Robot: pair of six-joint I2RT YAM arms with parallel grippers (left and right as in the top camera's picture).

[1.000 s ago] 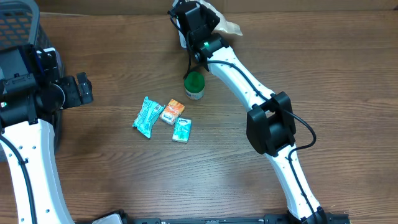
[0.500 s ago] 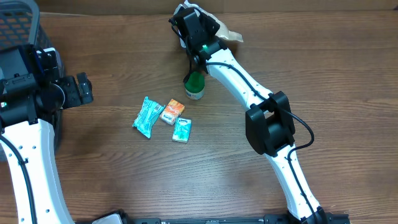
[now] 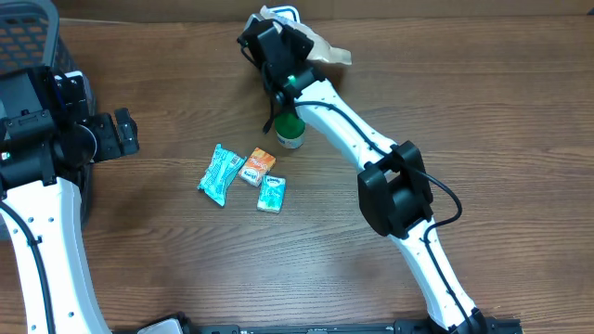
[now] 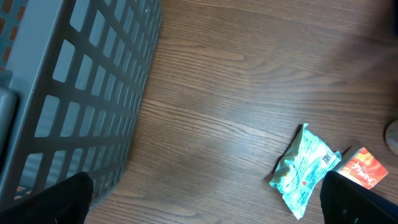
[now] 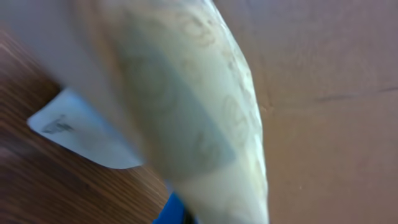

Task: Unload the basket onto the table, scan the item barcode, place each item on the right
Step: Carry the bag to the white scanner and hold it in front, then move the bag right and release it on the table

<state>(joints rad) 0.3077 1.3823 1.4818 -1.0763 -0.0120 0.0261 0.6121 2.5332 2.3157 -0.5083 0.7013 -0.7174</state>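
Note:
My right gripper (image 3: pixel 278 42) is at the table's far edge, shut on a pale cream packet (image 3: pixel 327 53) that sticks out to its right. In the right wrist view that packet (image 5: pixel 186 106) fills the middle, blurred and very close, and hides the fingers. No barcode shows on it. My left gripper (image 3: pixel 116 133) hangs over the left side of the table, open and holding nothing. Its dark fingertips (image 4: pixel 65 199) show in the bottom corners of the left wrist view.
A teal packet (image 3: pixel 221 173) with a printed barcode (image 4: pixel 328 158), an orange packet (image 3: pixel 258 165) and a small teal packet (image 3: pixel 272 193) lie mid-table. A green-capped bottle (image 3: pixel 290 130) stands under the right arm. A grey basket (image 4: pixel 81 93) is at far left. A white-and-blue object (image 3: pixel 283 11) lies behind the right gripper.
The right arm has swung a little to the left along the far edge, carrying the pale packet with it. The left arm and the packets on the table have not moved.

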